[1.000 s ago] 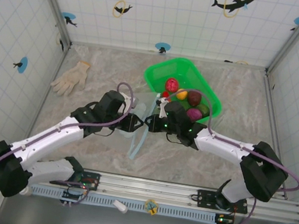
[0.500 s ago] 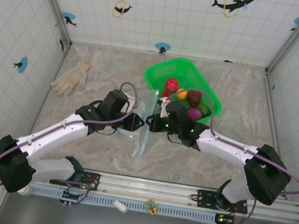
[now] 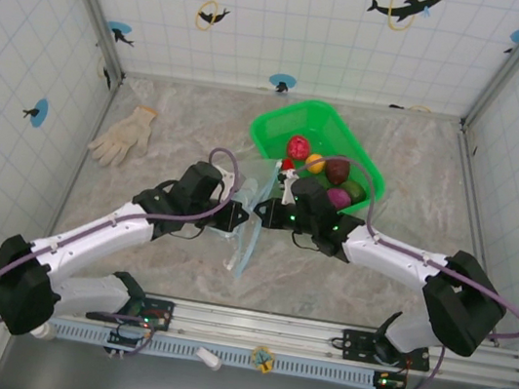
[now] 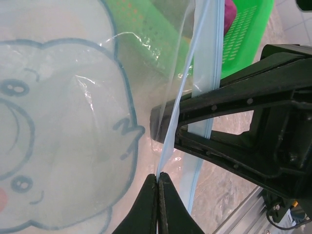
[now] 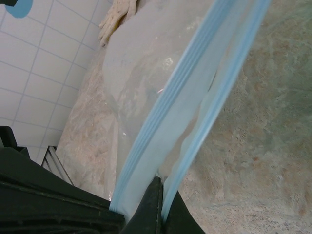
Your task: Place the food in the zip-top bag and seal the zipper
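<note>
The zip-top bag (image 3: 247, 224) is clear and blue-tinted and hangs between my two grippers at the table's middle. My left gripper (image 3: 234, 216) is shut on one light-blue zipper strip (image 4: 171, 127), its fingertips (image 4: 158, 174) pressed together on it. A cartoon face is printed on the bag's wall (image 4: 63, 122). My right gripper (image 3: 263, 212) is shut on the other edge of the bag's mouth (image 5: 157, 179), with the zipper strips (image 5: 195, 73) running away from it. The food (image 3: 298, 147) lies in the green basket (image 3: 280, 124): red, yellow, maroon and purple (image 3: 338, 199) pieces.
A white glove (image 3: 122, 136) lies at the far left of the table, and the right wrist view catches it too (image 5: 117, 17). The green basket (image 4: 246, 41) stands just behind the bag. Tiled walls enclose the table on three sides.
My left gripper has shut on the bag's zipper strip after standing partly open. Its arm has shifted slightly toward the bag. The right gripper has kept its hold.
</note>
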Controlling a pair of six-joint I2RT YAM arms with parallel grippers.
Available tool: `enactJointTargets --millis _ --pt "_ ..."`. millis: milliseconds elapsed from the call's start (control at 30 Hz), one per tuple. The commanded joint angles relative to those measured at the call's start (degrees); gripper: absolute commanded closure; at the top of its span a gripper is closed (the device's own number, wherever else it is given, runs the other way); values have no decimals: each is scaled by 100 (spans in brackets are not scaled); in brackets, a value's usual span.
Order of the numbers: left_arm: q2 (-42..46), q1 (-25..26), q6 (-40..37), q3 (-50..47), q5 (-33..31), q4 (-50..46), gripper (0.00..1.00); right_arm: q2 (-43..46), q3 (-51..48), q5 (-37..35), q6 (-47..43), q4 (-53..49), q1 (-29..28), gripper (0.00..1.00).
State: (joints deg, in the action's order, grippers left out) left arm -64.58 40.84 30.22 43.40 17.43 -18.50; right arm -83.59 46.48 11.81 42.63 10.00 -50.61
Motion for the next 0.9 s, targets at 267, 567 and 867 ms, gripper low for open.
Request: enactJointTargets --millis 267,567,867 --pt "606 21 -488 982 -1674 -1299 100 41 -140 -570 -297 -612 93 96" --pt "808 -94 -81 2179 -3518 -2786 100 -192 38 -1016 -1200 -1524 288 88" --pt "749 -92 -11 2045 -2686 -2630 100 -284 662 -707 -1534 -1881 297 77"
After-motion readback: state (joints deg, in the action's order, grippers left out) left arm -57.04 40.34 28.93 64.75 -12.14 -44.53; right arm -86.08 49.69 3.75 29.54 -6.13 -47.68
